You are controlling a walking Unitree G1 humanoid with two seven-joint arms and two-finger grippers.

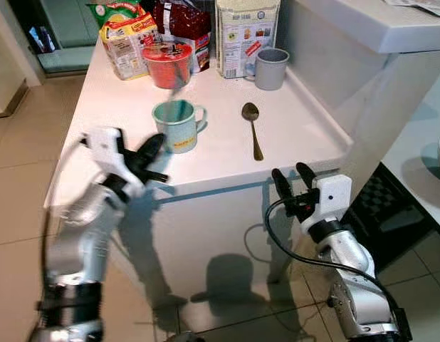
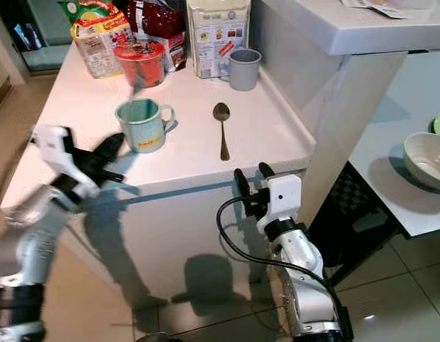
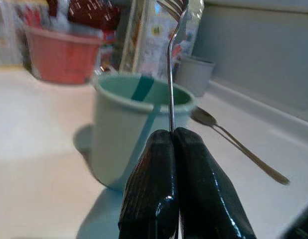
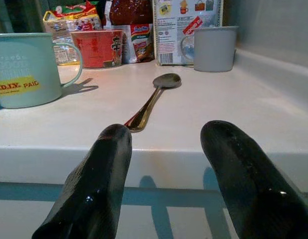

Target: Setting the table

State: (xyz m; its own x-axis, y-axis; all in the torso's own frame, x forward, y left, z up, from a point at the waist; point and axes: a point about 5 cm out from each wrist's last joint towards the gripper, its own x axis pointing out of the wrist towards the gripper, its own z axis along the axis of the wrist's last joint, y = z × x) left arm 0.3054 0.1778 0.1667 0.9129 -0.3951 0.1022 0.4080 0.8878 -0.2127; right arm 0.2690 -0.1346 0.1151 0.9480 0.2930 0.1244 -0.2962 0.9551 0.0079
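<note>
- The left end effector [image 1: 152,153] sits at the left-centre of the left eye view, at the front edge of the white bench [image 1: 305,135], its fingers [image 3: 194,199] pressed together on the handle of a fork [image 3: 170,64].
- The fork stands upright from the fingertips, tines at the top of the left wrist frame, just in front of the mug [image 1: 176,125].
- The mug is pale green with a yellow label and stands upright near the middle of the bench, handle towards the spoon [image 1: 253,128].
- The spoon lies flat right of the mug and apart from it, bowl towards the back, handle towards the front edge.
- The right end effector [image 1: 292,182] hangs lower centre-right, just below and in front of the bench edge, its fingers apart and holding nothing; in the right wrist view it faces the spoon's handle.
- At the back of the bench, top of the frame: a red bowl [image 1: 166,64], a grey cup [image 1: 271,68], a carton [image 1: 245,35] and food packets [image 1: 127,39].
- A bowl [image 2: 426,158] rests on a second surface at the right edge of the right eye view.
</note>
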